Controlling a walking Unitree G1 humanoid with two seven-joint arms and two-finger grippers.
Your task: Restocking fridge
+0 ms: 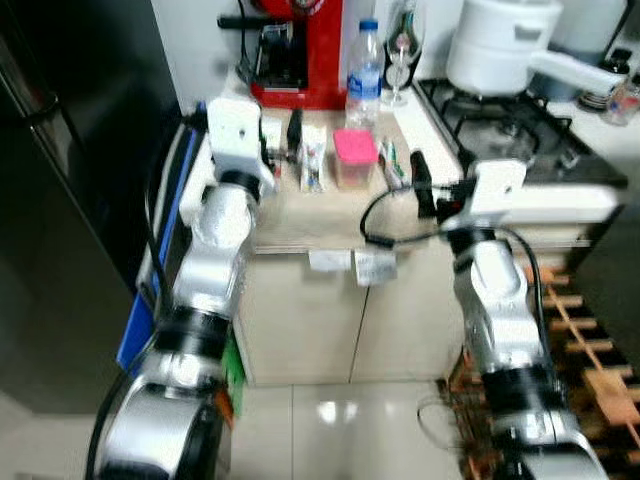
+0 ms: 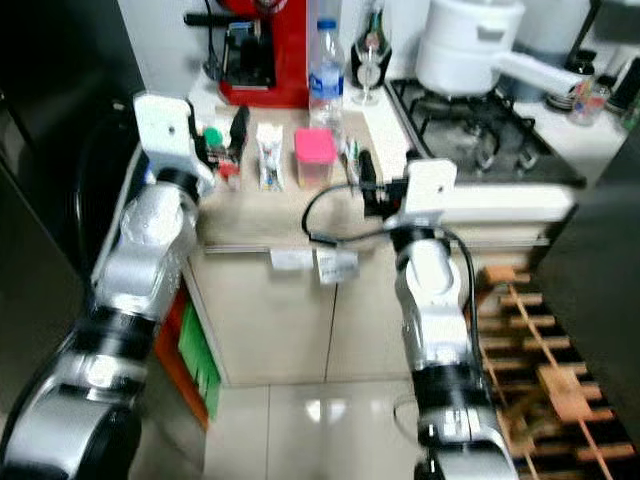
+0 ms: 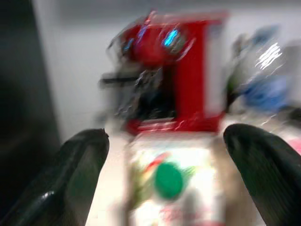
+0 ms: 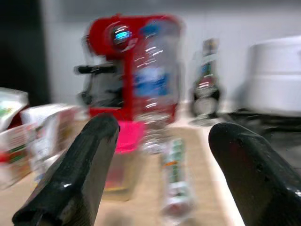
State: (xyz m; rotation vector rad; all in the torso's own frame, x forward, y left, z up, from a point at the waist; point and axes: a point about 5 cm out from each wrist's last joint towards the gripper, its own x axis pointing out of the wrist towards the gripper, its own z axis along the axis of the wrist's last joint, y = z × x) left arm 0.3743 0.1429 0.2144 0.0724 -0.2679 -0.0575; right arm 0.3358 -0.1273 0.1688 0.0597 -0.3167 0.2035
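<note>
left eye view: both silver arms reach over a light wooden countertop (image 1: pixel 300 225) set between a dark fridge (image 1: pixel 60 200) and a gas hob (image 1: pixel 510 130). the left gripper (image 1: pixel 293 133) is beside a small carton (image 1: pixel 313 158); a pink-lidded container (image 1: pixel 354 158) stands just right of the carton. a red coffee machine (image 1: pixel 300 55) and a water bottle (image 1: pixel 365 75) stand at the back. a white pot (image 1: pixel 500 45) sits on the hob.

right eye view: the right gripper (image 2: pixel 366 172) is near the countertop's right edge, by a small tube-like item (image 2: pixel 352 152).

left wrist view: blurred. the fingers (image 3: pixel 80 165) are spread wide, with a green-capped carton (image 3: pixel 171 181) between them, not touching.

right wrist view: the fingers (image 4: pixel 80 174) are spread wide, holding nothing; the tube-like item lies between them.
</note>
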